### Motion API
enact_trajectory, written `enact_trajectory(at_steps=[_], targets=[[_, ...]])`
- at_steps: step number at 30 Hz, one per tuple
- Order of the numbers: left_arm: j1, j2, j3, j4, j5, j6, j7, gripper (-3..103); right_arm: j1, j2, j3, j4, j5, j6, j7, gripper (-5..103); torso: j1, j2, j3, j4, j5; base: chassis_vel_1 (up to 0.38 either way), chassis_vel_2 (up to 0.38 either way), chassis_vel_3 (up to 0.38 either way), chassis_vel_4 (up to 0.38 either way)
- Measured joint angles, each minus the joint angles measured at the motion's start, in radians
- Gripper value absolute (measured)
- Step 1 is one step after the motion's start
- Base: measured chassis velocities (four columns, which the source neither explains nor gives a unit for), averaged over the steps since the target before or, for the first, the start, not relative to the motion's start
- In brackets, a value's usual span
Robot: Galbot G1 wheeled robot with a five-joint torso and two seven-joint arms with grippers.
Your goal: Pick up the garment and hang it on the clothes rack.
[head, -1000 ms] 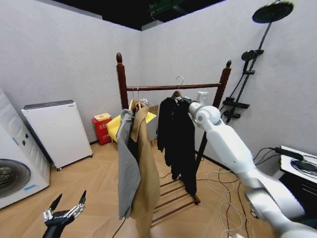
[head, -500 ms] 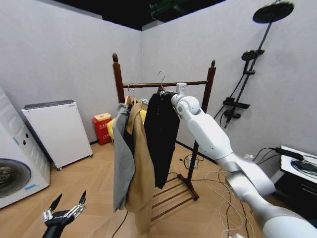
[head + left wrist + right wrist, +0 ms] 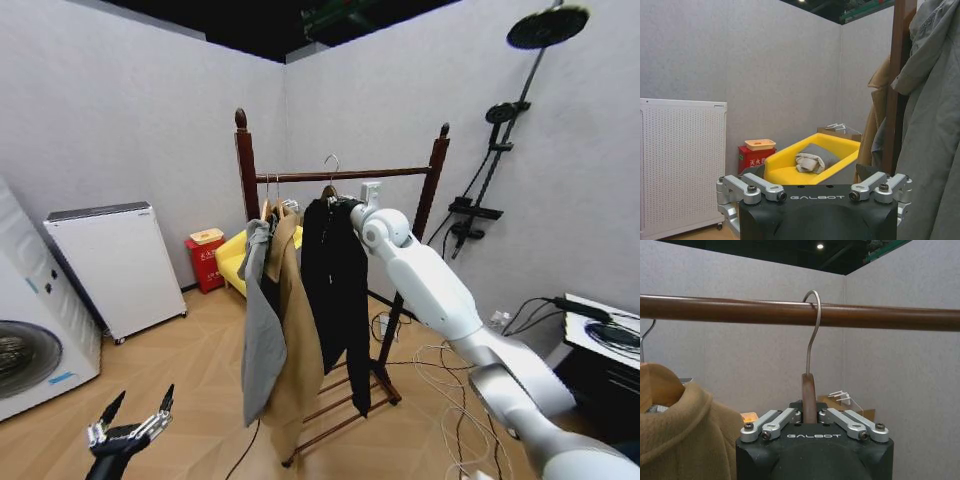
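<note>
The black garment (image 3: 336,280) hangs on a wooden hanger (image 3: 809,392) at the middle of the clothes rack (image 3: 243,170). In the right wrist view the metal hook (image 3: 812,322) curves over the rack's horizontal bar (image 3: 715,310). My right gripper (image 3: 367,192) is raised to the bar and shut on the hanger's neck, its fingers (image 3: 771,423) pressed against the wood on both sides. My left gripper (image 3: 130,430) hangs low at the lower left, open and empty, with its fingers (image 3: 751,187) spread wide.
A long tan coat (image 3: 297,330) and a grey garment (image 3: 260,330) hang just left of the black one. A yellow armchair (image 3: 812,162), a red box (image 3: 205,260), a white cabinet (image 3: 110,265) and a washing machine (image 3: 30,340) stand left. Cables (image 3: 455,400) lie right of the rack.
The walls in the head view have not shifted, so the camera stayed still. Along the bar, the black garment and my right gripper have gone left, closer to the tan coat. The left gripper has stayed put.
</note>
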Motion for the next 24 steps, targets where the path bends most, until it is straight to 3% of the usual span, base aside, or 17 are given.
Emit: enact_trajectory(at_steps=[14,24], targets=[[0.000,0.000,0.000,0.000,0.000,0.000,0.000,100,0.059,0.097,-0.039,-0.063,-0.048,0.041,-0.034,9,0.000,0.000,0.000,0.0006,-0.0004,0.000,0.000,0.000,0.000],[0.000,0.000,0.000,0.000,0.000,0.000,0.000,100,0.002,0.067,-0.022,-0.049,-0.063,0.037,-0.033,9,0.000,0.000,0.000,0.0004,-0.0001,0.000,0.000,0.000,0.000]])
